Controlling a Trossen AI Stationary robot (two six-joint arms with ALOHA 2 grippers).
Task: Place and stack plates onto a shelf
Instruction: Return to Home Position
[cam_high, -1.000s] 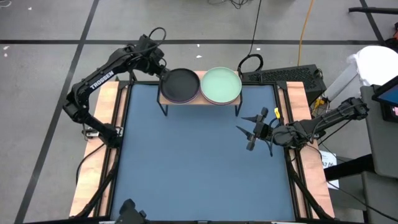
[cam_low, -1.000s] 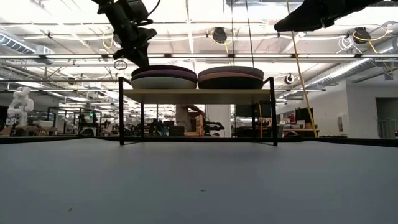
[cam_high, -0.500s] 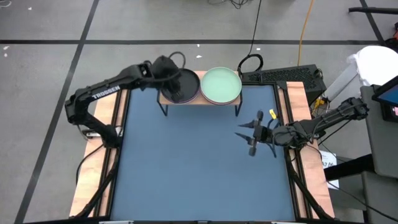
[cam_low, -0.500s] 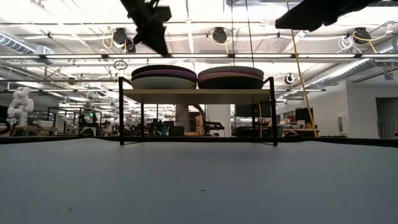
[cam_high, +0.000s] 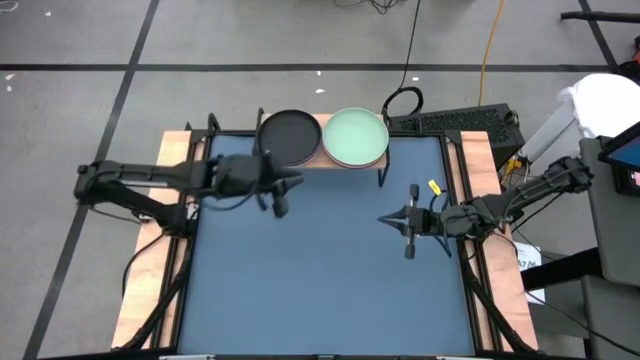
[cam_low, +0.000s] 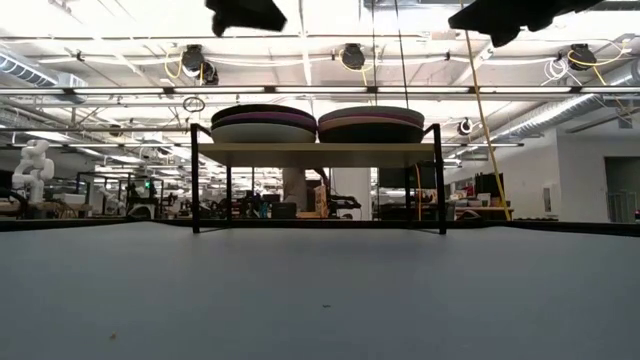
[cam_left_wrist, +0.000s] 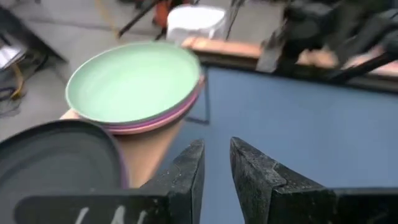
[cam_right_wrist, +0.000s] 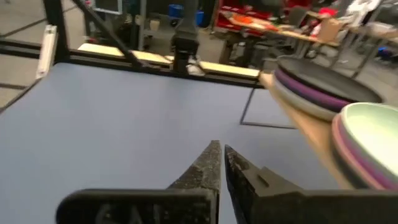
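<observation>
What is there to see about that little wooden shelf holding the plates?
The shelf is a flat light-wood board on thin black metal legs, standing level at the far edge of the table. It carries two side-by-side stacks of plates: one topped by a dark plate, the other by a mint green plate. Nothing else touches it.

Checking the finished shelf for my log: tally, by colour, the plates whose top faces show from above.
Dark charcoal plate: 1
Mint green plate: 1
Total: 2, each topping its own stack on the shelf; the plates beneath show only their edges.
</observation>
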